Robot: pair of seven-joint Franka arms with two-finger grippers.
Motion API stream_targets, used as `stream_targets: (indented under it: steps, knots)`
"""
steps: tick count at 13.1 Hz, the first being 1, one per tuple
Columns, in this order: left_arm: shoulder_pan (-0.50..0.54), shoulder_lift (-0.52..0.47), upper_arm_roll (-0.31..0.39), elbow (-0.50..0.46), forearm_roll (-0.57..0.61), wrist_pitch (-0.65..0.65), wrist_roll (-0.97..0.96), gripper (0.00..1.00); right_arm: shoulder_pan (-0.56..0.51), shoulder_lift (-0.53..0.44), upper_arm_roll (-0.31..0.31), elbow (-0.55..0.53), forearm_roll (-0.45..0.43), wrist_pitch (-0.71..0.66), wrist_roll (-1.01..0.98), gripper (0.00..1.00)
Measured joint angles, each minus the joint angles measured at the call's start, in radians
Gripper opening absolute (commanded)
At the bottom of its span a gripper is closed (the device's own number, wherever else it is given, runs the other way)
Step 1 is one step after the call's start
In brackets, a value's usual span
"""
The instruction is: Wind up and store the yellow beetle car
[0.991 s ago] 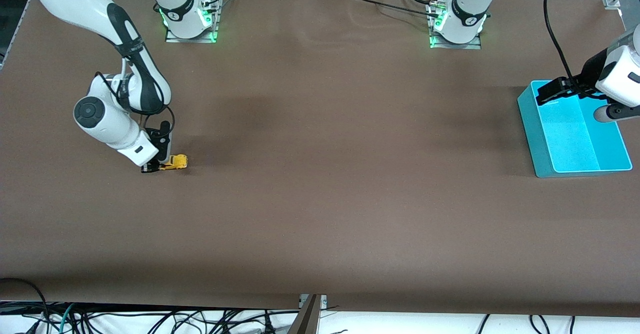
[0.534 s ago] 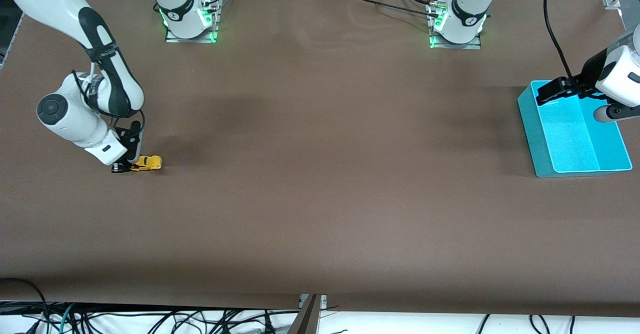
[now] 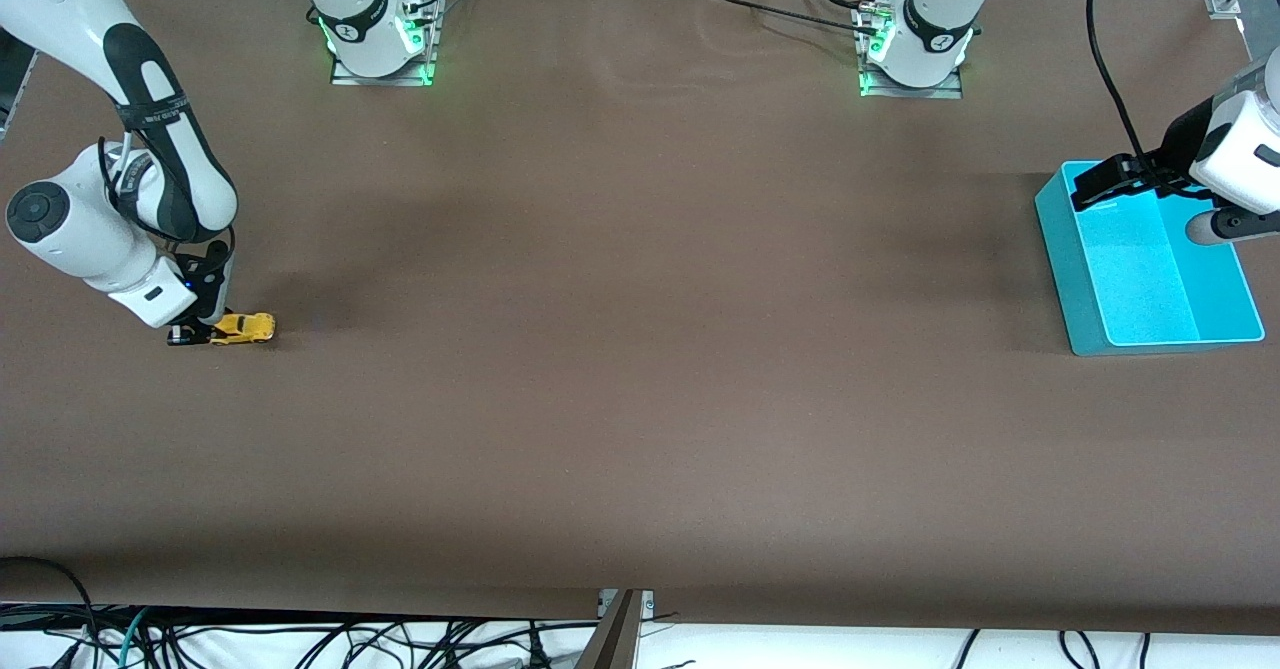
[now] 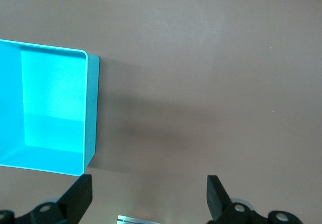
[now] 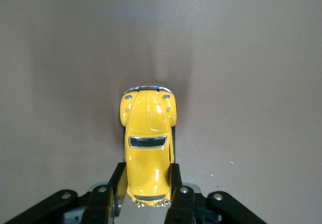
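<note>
Fingers of my right gripper (image 3: 190, 334) are pinching the tiny bright-yellow beetle car (image 3: 243, 327) by its rear, low on the brown table (image 3: 640, 369) at the right arm's end. I'm holding the left gripper (image 3: 1100, 181), fingers spread wide and gripping nothing, waiting over the turquoise plastic bin (image 3: 1060, 249); its arm is running off-frame.

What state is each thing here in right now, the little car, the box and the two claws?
Tiny bright-yellow toy beetle car: upright on the brown table, gripped at its rear.
Right gripper: shut on the car, at table level.
Turquoise plastic bin: open-topped, empty.
Left gripper: open, holding nothing, over the bin's edge; arm waits.
</note>
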Motion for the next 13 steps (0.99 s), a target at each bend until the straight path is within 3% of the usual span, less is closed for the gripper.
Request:
stream_targets:
  steps: [1, 2, 3, 4, 8, 13]
  knots:
    - [0.0, 0.0, 0.0, 0.0, 0.0, 0.0, 0.0, 1.0, 0.0, 0.0, 0.0, 0.0, 0.0, 0.0, 0.0, 0.2]
    - [0.0, 0.0, 0.0, 0.0, 0.0, 0.0, 0.0, 1.0, 0.0, 0.0, 0.001, 0.0, 0.0, -0.001, 0.0, 0.42]
    - [0.0, 0.0, 0.0, 0.0, 0.0, 0.0, 0.0, 1.0, 0.0, 0.0, 0.001, 0.001, 0.0, -0.001, 0.0, 0.76]
    - [0.0, 0.0, 0.0, 0.0, 0.0, 0.0, 0.0, 1.0, 0.0, 0.004, 0.002, 0.001, 0.0, -0.001, 0.0, 1.0]
    - [0.0, 0.0, 0.0, 0.0, 0.0, 0.0, 0.0, 1.0, 0.0, 0.012, 0.014, 0.028, 0.018, -0.014, 0.0, 1.0]
    - [0.0, 0.0, 0.0, 0.0, 0.0, 0.0, 0.0, 1.0, 0.001, -0.044, 0.034, 0.363, 0.052, -0.46, 0.015, 1.0]
